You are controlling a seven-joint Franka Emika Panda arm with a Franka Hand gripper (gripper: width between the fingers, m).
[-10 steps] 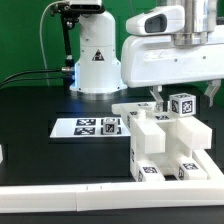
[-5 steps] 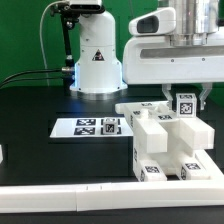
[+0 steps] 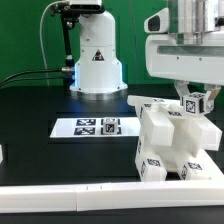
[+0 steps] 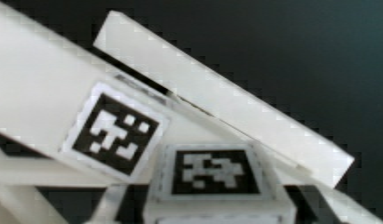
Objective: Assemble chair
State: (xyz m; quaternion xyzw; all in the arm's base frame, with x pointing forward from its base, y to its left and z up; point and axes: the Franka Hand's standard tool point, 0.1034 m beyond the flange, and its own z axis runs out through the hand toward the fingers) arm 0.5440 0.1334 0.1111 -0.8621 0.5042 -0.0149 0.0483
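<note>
One Panda gripper (image 3: 195,98) at the exterior view's right, clamped from both sides on a tagged chair nut (image 3: 194,105) that sticks up from the pile. Under it, the white chair parts (image 3: 165,145) sit bunched on the black table (image 3: 40,110), touching each other, some tilted, with tags on the front faces. The marker board (image 3: 93,127) lies flat just beside the pile, toward the exterior view's left. The robot base (image 3: 95,55) stands behind. A white rail (image 3: 70,197) runs along the near edge. The wrist view is a blurred close-up of white parts with two tags (image 4: 117,122).
</note>
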